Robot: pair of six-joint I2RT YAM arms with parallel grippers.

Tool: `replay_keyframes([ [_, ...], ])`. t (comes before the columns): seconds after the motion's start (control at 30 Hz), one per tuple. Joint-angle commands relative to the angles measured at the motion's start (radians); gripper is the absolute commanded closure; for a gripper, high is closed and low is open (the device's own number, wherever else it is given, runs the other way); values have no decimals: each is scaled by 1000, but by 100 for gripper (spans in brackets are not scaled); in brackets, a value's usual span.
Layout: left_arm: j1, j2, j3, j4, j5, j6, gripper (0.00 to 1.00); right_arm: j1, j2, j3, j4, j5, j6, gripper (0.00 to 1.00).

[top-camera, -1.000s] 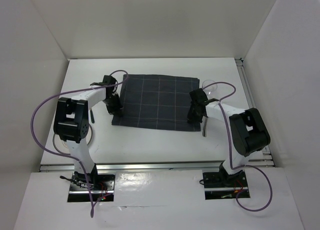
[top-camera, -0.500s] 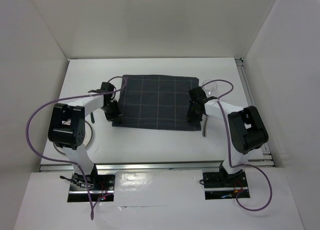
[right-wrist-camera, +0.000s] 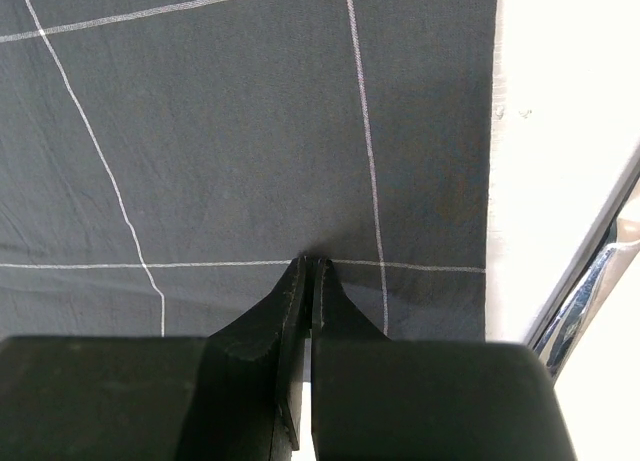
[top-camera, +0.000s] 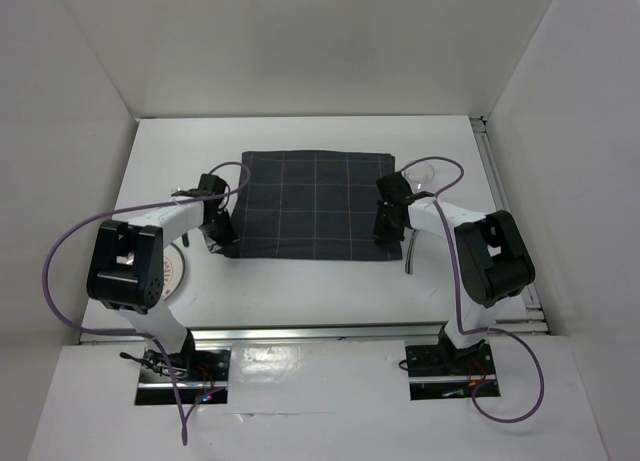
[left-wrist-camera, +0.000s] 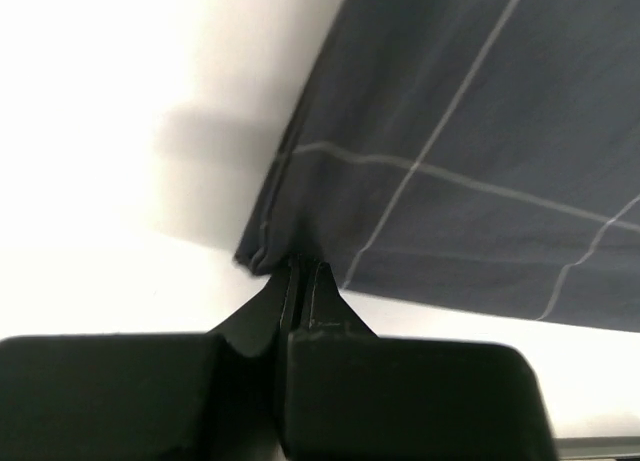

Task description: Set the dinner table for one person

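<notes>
Worktop (top-camera: pixel 300 281), white, underlies everything and carries the cloth mat (top-camera: pixel 310 201). Left jaws fully closed, pinching its near-left corner; right jaws closed at the near-right edge, hold unconfirmed. Uneven pull would likely skew or bunch the mat; rightward drift risks nudging the utensil (top-camera: pixel 408 253) just beside it.
</notes>
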Motion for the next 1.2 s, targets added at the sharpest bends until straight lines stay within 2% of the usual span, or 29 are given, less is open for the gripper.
replay_keyframes([
  [0.0,7,-54,-19,-57,-41,0,100,-14,30,5,9,42,-45,100],
  [0.27,7,-75,-37,-67,-31,0,100,-14,62,47,-9,51,-55,100],
  [0.43,7,-146,16,-109,-22,0,100,-14,-24,79,-21,49,-46,100],
  [0.67,7,-210,171,-161,21,43,100,-14,-105,189,-87,22,-55,76],
  [0.7,7,-210,180,-161,31,43,100,-14,-114,217,-101,22,-55,72],
  [0.73,7,-201,189,-151,31,43,100,-5,-114,229,-110,12,-55,61],
  [0.77,7,-186,202,-150,42,43,100,-5,-128,240,-110,12,-55,58],
  [1.0,7,-28,229,-92,12,23,100,4,-172,317,-158,-11,-65,53],
  [1.03,7,-28,229,-106,-1,14,100,4,-173,317,-169,-20,-65,52],
  [1.07,7,-28,229,-115,-17,3,100,4,-186,327,-184,-20,-65,46],
  [1.17,33,-115,220,-115,-50,-35,100,13,-214,328,-207,-20,-75,40],
])
